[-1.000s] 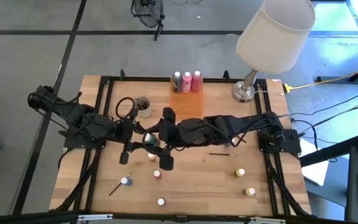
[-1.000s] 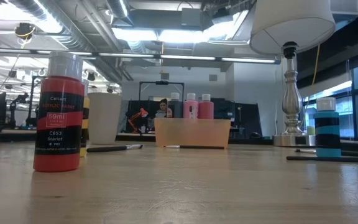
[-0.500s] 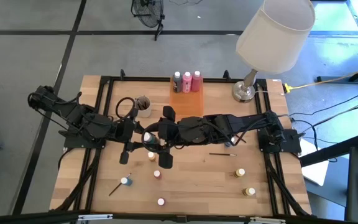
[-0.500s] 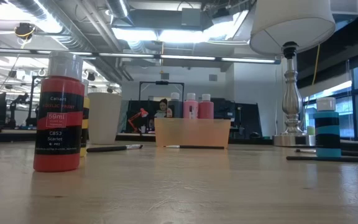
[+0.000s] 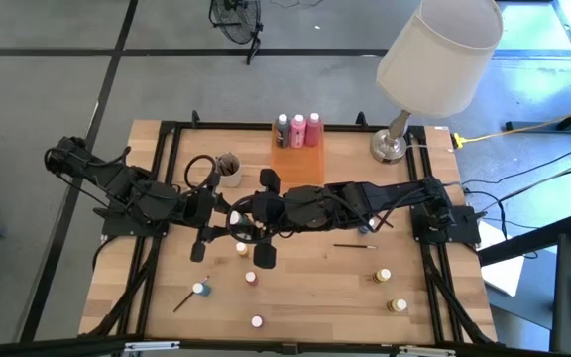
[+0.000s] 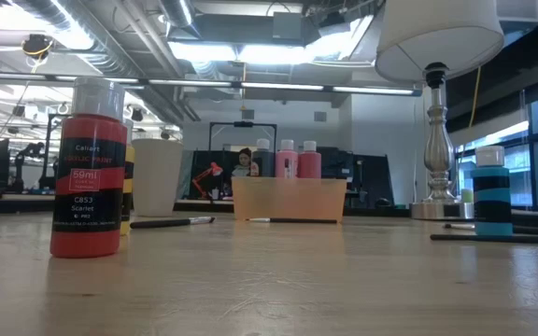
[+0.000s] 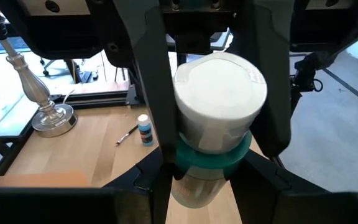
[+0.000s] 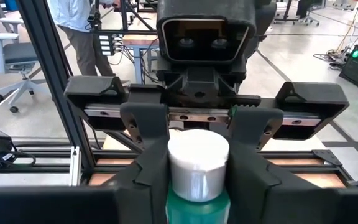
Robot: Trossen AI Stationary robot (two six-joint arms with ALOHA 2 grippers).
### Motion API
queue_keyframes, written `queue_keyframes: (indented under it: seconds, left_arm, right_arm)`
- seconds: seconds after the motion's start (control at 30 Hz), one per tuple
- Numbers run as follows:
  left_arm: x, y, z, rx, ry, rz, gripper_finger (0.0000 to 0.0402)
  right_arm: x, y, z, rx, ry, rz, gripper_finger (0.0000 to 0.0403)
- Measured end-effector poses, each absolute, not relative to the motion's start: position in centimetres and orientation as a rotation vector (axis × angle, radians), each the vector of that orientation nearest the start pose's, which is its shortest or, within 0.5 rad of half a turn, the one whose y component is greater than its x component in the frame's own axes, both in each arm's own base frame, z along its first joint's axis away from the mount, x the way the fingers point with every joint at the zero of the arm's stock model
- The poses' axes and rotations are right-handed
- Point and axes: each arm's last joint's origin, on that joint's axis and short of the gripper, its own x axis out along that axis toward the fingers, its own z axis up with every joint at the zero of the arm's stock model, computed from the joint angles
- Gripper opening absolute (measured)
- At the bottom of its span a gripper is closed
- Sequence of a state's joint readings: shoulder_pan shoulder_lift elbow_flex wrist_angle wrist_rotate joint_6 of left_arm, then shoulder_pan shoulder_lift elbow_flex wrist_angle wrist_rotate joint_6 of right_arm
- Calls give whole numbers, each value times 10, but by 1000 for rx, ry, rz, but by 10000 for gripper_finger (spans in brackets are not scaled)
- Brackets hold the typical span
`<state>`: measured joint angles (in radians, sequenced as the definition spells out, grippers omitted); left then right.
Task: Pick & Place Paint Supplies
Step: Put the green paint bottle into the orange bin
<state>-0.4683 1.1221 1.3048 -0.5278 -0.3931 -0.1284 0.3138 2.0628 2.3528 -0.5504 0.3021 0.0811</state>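
Observation:
A teal paint bottle with a white cap (image 5: 244, 227) hangs upright above the middle of the table, between my two grippers, which face each other. My left gripper (image 7: 204, 186) comes from the table's left and is shut on it. From the right, my right gripper (image 8: 197, 177) is shut on it as well. Three taller squeeze bottles (image 5: 298, 130) stand in the orange tray (image 5: 300, 167) at the far edge. Small paint pots (image 5: 252, 279) and two thin brushes (image 5: 353, 246) lie on the near half of the table. My left gripper pinches the bottle's body below the teal band (image 7: 194, 186) between its two fingers, coming nearly level from the table's left. The bottle stands upright, lifted clear of the table. My right gripper has its two fingers (image 8: 146, 163) on opposite sides of the white cap (image 8: 197, 163) and the teal shoulder under it, coming nearly level from the table's right. In the left wrist view those fingers (image 7: 157, 112) lie flush against the cap.
A lamp (image 5: 434, 59) stands at the far right, its base (image 5: 390, 147) on the table. A white cup (image 5: 229, 169) sits left of the tray. In the low view a red bottle (image 6: 87, 168) and a blue one (image 6: 491, 191) stand on the table.

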Motion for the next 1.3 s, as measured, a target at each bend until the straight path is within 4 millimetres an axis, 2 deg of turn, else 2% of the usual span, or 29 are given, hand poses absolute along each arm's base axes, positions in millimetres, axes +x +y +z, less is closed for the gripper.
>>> queue_keyframes:
  seconds: [0.37, 0.97, 1.3]
  left_arm:
    - [205, -92, 413, 12, 323, -84, 139]
    - [204, -92, 413, 45, 320, -84, 216]
    - [180, -78, 413, 65, 387, -12, 232]
  right_arm:
    - [435, 132, 439, 8, 255, 0, 120]
    - [434, 132, 437, 13, 273, -4, 120]
    - [426, 133, 437, 106, 324, -19, 120]
